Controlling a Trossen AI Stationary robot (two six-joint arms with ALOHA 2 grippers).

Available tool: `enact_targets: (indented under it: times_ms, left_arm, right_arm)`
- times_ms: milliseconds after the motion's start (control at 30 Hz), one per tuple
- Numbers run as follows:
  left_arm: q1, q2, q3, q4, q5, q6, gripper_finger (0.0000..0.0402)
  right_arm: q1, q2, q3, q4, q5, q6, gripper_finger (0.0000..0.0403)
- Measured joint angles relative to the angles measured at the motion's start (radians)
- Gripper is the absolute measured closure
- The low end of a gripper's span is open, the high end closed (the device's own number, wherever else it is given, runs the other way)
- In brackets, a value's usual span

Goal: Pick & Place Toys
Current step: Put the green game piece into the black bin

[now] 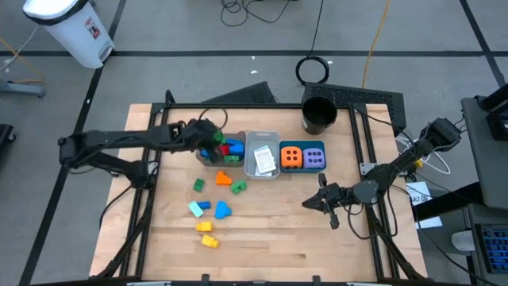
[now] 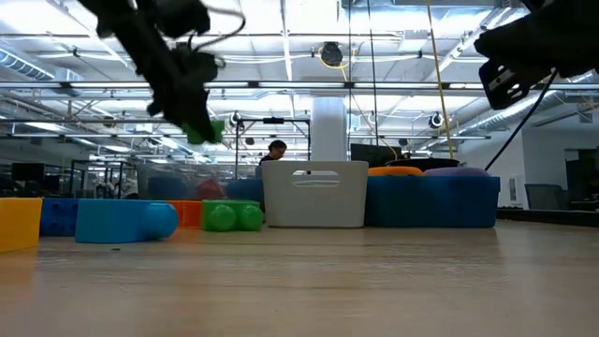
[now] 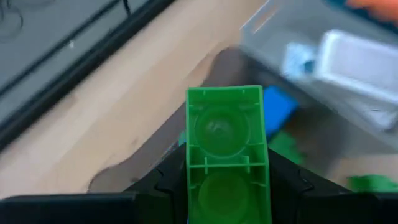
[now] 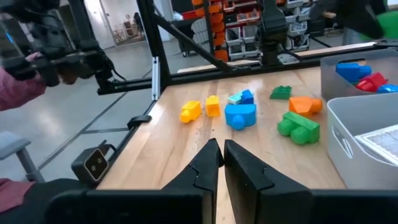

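Observation:
A green brick (image 3: 227,143) is held in my left gripper (image 1: 213,143), which hangs over the clear bin (image 1: 208,158) at the table's far left; that bin holds red, blue and green bricks. In the low view the green brick (image 2: 201,131) shows well above the table. Loose toys lie on the wood nearer the front: green bricks (image 1: 198,184), an orange one (image 1: 224,179), a blue one (image 1: 222,210) and yellow ones (image 1: 208,234). My right gripper (image 4: 221,155) is shut on nothing, at the table's right (image 1: 311,202). My left gripper pinches the green brick by its two long sides (image 3: 196,180) between the two fingers, at the brick's nearer end. The fingers slant down and lie along the brick. The brick is lifted clear above the bin, its hollow underside turned toward the wrist camera.
A grey bin (image 1: 262,153) with white cards stands beside the clear one, then a teal bin (image 1: 303,170) with an orange and a purple dotted cube. A black cup (image 1: 319,115) stands at the far right. Bare wood lies along the table's near edge.

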Motion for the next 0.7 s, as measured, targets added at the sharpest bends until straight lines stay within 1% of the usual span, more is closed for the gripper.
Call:
enact_targets:
  times_ms: [133, 267, 400, 567, 700]
  left_arm:
    - [0.096, 0.0, -0.088, 0.051, 0.038, -0.023, 0.0259]
    - [0.146, 0.0, -0.157, 0.128, 0.095, -0.03, 0.0259]
    - [0.154, 0.0, -0.21, 0.204, 0.117, -0.032, 0.0259]
    - [0.154, 0.003, -0.246, 0.284, 0.131, -0.07, 0.0259]
    - [0.151, 0.041, -0.25, 0.3, 0.142, -0.096, 0.0259]
  right_arm:
    - [-0.011, 0.0, 0.0, -0.01, -0.001, -0.008, 0.0385]
    - [-0.024, 0.0, 0.0, -0.012, -0.001, -0.023, 0.0385]
    - [-0.033, 0.0, 0.0, -0.009, -0.001, -0.015, 0.0385]
    - [-0.033, 0.0, 0.0, -0.008, -0.002, -0.019, 0.0385]
    - [-0.033, -0.005, 0.0, -0.008, -0.008, -0.02, 0.0385]
